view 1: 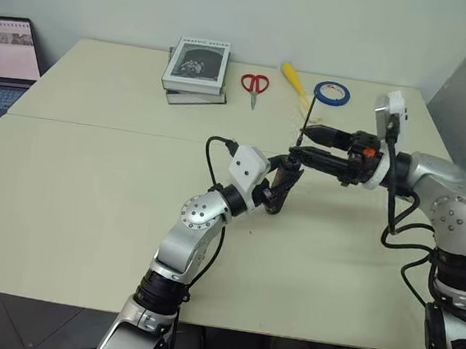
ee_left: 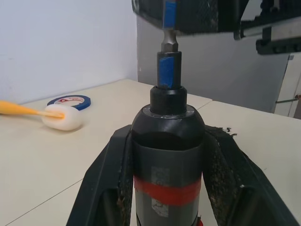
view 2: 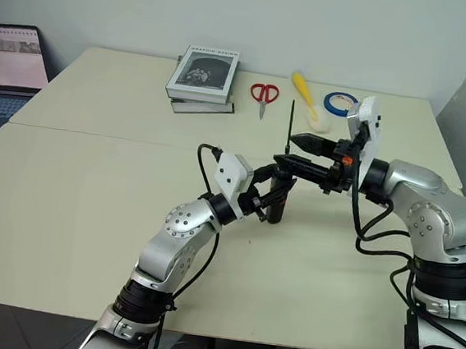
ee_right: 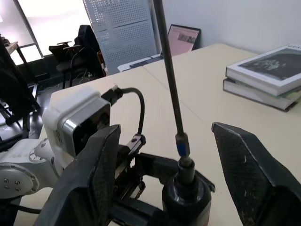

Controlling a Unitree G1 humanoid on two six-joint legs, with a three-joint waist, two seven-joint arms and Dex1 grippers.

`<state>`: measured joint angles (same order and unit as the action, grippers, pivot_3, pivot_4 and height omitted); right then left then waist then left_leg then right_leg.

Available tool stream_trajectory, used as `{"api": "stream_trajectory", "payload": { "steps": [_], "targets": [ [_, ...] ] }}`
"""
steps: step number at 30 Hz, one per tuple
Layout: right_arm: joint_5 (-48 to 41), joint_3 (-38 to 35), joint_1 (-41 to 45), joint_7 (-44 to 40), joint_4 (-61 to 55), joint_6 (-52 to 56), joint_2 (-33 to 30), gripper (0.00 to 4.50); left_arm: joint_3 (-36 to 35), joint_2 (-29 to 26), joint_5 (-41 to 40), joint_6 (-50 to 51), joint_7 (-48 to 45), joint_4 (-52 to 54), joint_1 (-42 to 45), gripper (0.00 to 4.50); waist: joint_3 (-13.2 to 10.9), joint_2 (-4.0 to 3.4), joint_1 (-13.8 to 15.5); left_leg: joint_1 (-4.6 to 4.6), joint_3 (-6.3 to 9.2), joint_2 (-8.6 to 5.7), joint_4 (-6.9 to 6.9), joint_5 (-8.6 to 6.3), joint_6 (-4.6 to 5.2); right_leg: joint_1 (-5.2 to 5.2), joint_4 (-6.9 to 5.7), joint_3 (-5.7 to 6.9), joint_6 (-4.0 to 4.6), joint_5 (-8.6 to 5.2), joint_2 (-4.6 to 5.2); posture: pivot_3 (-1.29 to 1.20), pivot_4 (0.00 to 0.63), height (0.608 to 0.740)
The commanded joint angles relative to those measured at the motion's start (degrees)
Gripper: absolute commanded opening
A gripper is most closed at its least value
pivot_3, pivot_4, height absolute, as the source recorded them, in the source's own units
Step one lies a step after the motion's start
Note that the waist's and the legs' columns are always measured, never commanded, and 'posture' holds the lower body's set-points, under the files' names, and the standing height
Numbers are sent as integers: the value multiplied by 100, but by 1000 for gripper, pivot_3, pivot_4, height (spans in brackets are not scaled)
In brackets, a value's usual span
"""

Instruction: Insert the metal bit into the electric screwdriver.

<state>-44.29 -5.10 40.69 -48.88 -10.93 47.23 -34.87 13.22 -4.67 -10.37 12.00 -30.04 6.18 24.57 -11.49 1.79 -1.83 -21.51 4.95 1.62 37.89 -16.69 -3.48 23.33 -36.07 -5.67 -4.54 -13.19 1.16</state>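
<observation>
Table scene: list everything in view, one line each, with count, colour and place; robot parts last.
Table: one, cream.
Electric screwdriver: one, black with red band, upright in left gripper.
Metal bit: one, dark grey, standing in screwdriver's tip.
Books: two, stacked, far side.
Scissors: one, red-handled, beside books.
Brush: one, yellow-handled, white foam head.
Tape roll: one, blue.
Laptop: one, open, far left.
Left gripper: shut on screwdriver.
Right gripper: open around bit.

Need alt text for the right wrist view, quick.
The bit stands upright in the top of the screwdriver, between the right tool's two open fingers, which are clear of it. Behind, the left tool holds the screwdriver; two stacked books lie on the table.
</observation>
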Motion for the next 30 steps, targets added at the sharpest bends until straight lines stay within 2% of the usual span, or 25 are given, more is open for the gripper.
{"api": "stream_trajectory", "payload": {
  "steps": [1, 4, 7, 19, 30],
  "targets": [
    [-195, -213, 234, 85, -91, 34, 38, 3243, 55, 26, -1, -29, -18, 116, 64, 1657, 0, 0, 1, -3, 0, 0, 0, 0, 0, 0, 3, 0, 3, 3, 0, 0, 150, 740],
    [-166, -199, 314, 120, -23, 73, 60, 3243, 55, 31, 1, -34, -23, 103, 69, 1657, 0, 0, 1, -7, 1, 0, 0, 0, 0, 3, 6, 1, 11, 9, 1, 0, 150, 740],
    [-130, -196, 332, 138, 9, 62, 87, 2714, 55, 35, 4, -31, -26, 104, 65, 1657, 0, 0, 2, -14, 3, 0, 1, 0, 0, 8, 6, 3, 15, 11, 1, 0, 150, 740],
    [-169, -174, 371, 10, 58, 91, 64, 15, 49, 41, 19, -22, -6, 116, 51, 1657, 0, 0, 2, -17, 3, 0, 1, 0, 0, 11, 6, 3, 18, 14, 1, 0, 150, 740],
    [100, 79, 394, -564, 204, -180, -141, 0, 42, 45, 8, -10, -8, 128, 59, 1657, 0, 0, 4, -19, 3, 0, 3, 0, 0, 12, 6, 5, 23, 19, 2, 0, 150, 740]
  ]
}}
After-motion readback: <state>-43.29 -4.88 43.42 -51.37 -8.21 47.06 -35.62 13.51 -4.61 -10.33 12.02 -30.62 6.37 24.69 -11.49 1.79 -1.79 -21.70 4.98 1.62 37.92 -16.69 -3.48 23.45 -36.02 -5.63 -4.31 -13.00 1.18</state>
